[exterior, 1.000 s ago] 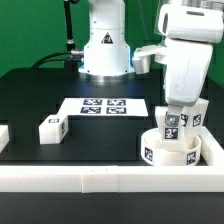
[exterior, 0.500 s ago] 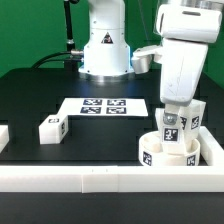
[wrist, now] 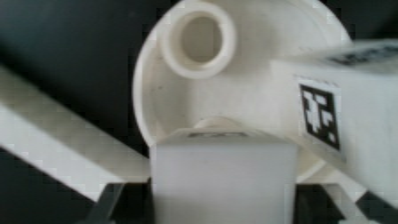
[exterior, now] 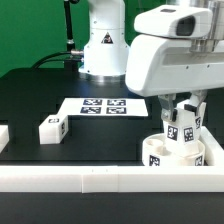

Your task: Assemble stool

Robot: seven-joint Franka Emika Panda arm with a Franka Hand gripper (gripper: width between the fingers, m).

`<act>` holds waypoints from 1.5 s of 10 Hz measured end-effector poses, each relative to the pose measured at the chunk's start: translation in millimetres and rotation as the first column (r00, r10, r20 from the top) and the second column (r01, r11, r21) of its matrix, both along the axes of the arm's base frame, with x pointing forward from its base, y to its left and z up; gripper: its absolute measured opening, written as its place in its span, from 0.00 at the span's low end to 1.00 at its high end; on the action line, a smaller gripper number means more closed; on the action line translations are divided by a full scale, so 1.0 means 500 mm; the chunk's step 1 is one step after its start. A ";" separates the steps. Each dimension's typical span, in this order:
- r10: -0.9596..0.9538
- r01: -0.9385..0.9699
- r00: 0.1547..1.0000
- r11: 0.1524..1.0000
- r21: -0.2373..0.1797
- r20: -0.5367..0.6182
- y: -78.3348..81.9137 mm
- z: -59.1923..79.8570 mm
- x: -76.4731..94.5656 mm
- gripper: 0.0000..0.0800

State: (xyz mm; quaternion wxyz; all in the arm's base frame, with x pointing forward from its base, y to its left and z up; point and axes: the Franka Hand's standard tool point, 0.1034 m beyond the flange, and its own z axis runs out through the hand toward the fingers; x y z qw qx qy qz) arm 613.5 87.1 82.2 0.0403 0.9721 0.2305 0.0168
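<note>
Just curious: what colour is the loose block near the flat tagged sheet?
The block is white with a black-and-white square tag; exterior view shows it best.

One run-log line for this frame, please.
step: leg fitting | gripper: shut on first leg, at seat | second leg: upright on seat | third leg: loose on table
</note>
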 end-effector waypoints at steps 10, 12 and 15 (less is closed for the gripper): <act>-0.922 0.910 0.385 0.374 0.178 -0.032 0.056 -0.001 0.008 0.42; -0.989 0.974 0.122 0.104 0.200 -0.083 0.068 0.000 0.012 0.42; -0.934 0.921 -0.308 -0.340 0.188 -0.182 0.078 0.000 0.023 0.42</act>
